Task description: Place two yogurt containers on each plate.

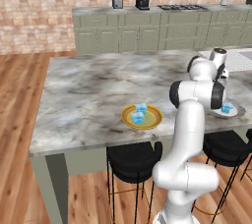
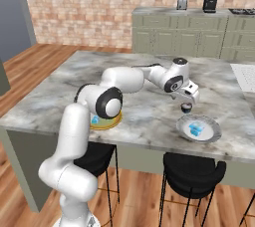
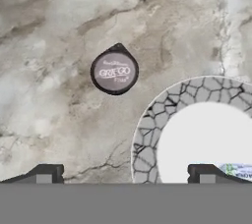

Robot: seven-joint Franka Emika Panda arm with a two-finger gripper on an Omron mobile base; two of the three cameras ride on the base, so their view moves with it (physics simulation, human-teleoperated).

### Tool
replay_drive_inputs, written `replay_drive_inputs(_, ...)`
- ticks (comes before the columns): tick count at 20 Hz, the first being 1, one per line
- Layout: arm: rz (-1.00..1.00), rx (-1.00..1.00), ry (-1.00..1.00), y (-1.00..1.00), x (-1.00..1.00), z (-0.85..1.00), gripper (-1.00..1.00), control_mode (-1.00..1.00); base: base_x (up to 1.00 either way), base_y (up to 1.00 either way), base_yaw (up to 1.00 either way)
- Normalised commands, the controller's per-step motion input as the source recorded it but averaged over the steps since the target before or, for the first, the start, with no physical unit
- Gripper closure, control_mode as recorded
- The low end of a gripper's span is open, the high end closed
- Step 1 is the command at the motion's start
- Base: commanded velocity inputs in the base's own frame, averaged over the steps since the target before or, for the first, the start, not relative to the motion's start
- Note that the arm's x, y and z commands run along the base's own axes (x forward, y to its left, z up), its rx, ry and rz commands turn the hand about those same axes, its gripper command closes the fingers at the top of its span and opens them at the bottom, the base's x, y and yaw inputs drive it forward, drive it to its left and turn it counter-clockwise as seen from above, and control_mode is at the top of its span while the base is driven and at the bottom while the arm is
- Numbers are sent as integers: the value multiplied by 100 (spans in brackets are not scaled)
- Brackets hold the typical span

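A small dark yogurt cup [image 3: 114, 72] with a printed foil lid is seen standing upright on the marble counter [image 1: 83, 95], just beside the grey plate [image 3: 147, 139], and the gripper [image 2: 186, 105] is held above it with the jaws fully open and nothing between them. Two blue cups [image 1: 139, 113] are already laid on the yellow plate [image 1: 153, 121] and one [image 2: 195, 128] on the grey plate. The cup is judged light and thin-walled with a smooth side, so it should be taken across the body under the lid rim, with a gentle squeeze.
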Motion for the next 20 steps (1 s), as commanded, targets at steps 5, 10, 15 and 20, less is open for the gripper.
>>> replay_drive_inputs(5, -6, 0, -1, 8, 39, -22, -100, -100, 0, 0, 0)
replay_drive_inputs(10, -3, -1, -4, -10, 48, -30, -100, -100, 0, 0, 0)
replay_drive_inputs(15, -2, 0, 0, -9, 23, -1, -100, -100, 0, 0, 0)
replay_drive_inputs(20, -1, 0, 0, -9, 12, 0, -100, -100, 0, 0, 0)
